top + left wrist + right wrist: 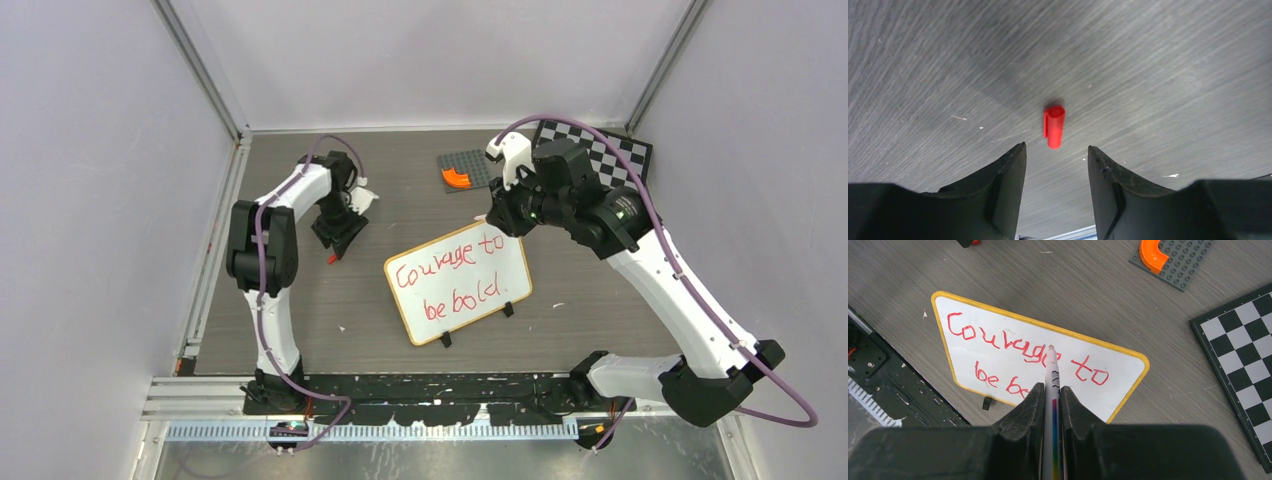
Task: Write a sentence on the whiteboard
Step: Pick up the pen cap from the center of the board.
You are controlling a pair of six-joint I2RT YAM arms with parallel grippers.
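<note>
**Right gripper clamping a marker over the finished board; left gripper gaping above a red cap**

The right gripper [1052,387] is squeezing a marker [1052,365]. Its jaws are pressing on both sides of the white barrel, and the marker's tip is pointing forward past the fingertips. In the right wrist view that tip is showing over the end of the word "Courage". Whether it is touching the surface cannot be told.

The whiteboard [960,352] is sitting near the middle of the table [300,330], turned a little askew, with its two black feet showing along its near edge. The sentence [440,262] is running across it in red, "Courage to" above and "be bold" below.

Beyond the right gripper a grey studded plate [475,165] is lying flat with an orange curved piece [455,177] sitting on it. A chequered board [610,150] is lying just beside it, towards the far right corner.

The left gripper [1056,150] is hanging over the table left of the whiteboard and well apart from it. Its jaws are standing partly apart and gripping nothing. A red cap [1054,126] is lying on the bare wood just ahead of the two fingertips, in line with the gap between them and touching neither.
</note>
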